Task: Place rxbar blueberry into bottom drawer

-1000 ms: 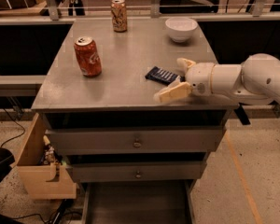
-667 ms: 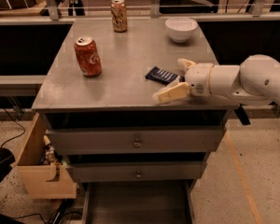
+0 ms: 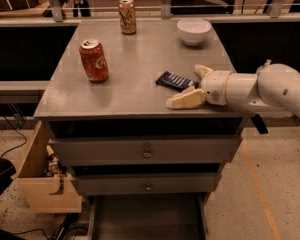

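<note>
The rxbar blueberry [image 3: 173, 80], a flat dark-blue wrapper with white stripes, lies on the grey cabinet top [image 3: 140, 59] right of centre. My gripper [image 3: 190, 84] reaches in from the right at tabletop height. It is open, with one cream finger [image 3: 186, 99] in front of the bar and the other [image 3: 203, 70] behind its right end. The bar's right end lies between them. The bottom drawer [image 3: 147, 221] is pulled out at the foot of the cabinet and shows a dark grey interior.
A red soda can [image 3: 94, 60] stands at the left of the top. A tan can [image 3: 127, 16] and a white bowl [image 3: 194, 31] stand at the back. Two upper drawers with knobs [image 3: 146, 154] are shut. A wooden box [image 3: 40, 176] hangs at the cabinet's left.
</note>
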`<action>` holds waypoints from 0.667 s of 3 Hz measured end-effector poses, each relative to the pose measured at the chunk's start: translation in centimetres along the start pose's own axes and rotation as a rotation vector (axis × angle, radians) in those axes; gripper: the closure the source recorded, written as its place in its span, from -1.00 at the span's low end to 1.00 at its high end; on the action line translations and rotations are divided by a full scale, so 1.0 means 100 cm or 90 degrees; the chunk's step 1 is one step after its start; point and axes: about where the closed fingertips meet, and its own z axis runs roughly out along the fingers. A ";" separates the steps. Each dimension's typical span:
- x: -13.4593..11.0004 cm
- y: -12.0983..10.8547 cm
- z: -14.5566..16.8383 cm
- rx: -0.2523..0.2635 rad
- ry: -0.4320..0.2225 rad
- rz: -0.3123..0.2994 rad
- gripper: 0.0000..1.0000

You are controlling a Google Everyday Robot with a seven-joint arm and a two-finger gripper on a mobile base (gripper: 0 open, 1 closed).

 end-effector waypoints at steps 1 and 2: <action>0.015 -0.008 -0.009 0.027 -0.001 0.018 -0.66; 0.008 -0.008 -0.011 0.027 -0.001 0.018 -0.17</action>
